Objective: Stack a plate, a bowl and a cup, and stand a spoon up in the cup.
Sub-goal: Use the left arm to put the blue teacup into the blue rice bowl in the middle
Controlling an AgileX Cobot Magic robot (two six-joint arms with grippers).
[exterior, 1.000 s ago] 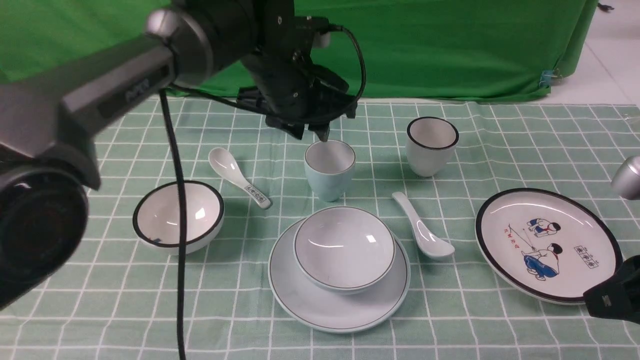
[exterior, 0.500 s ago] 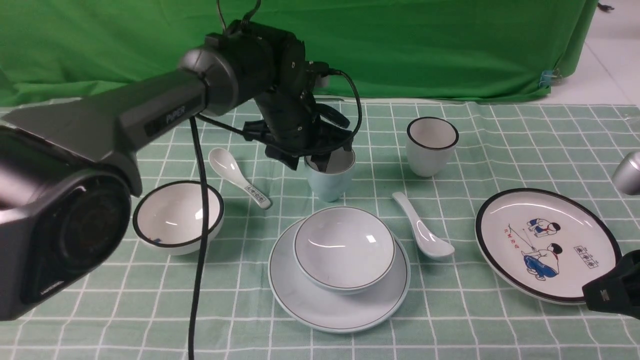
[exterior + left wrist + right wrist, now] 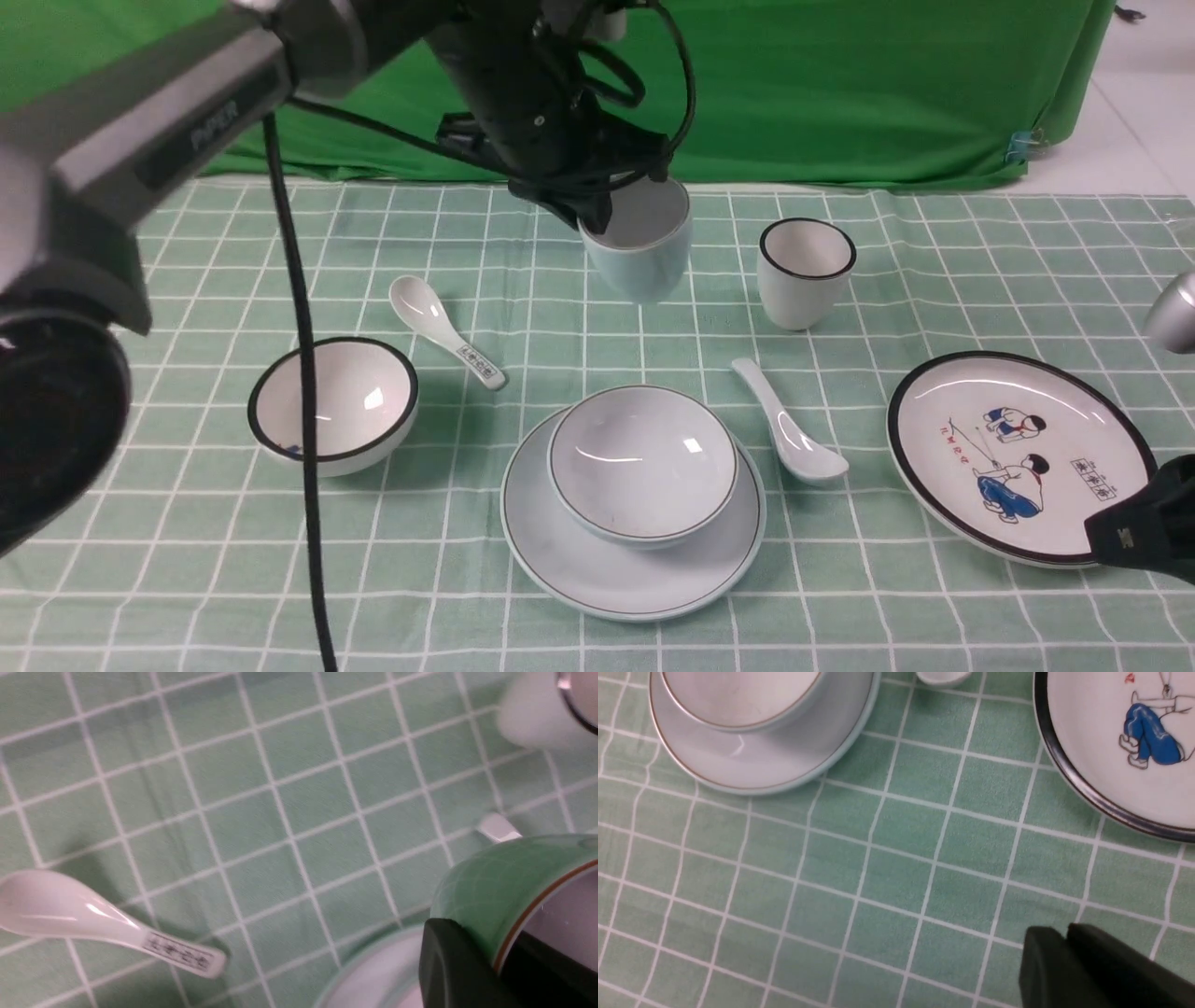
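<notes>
My left gripper is shut on the rim of the pale blue cup, one finger inside and one outside, and holds it tilted in the air above the cloth. The left wrist view shows the cup pinched in my gripper. The shallow bowl sits in the plain plate at the front centre, below and nearer than the cup. The plain white spoon lies just right of them. My right gripper is shut and empty, high at the front right.
A black-rimmed bowl and a printed-handle spoon lie at the left. A black-rimmed white cup stands at the back right. A cartoon plate lies at the right, next to my right gripper. A green backdrop hangs behind.
My left gripper came down onto the cup's rim, shut on it, and has lifted it up and a little to the right. The right arm has barely moved.
</notes>
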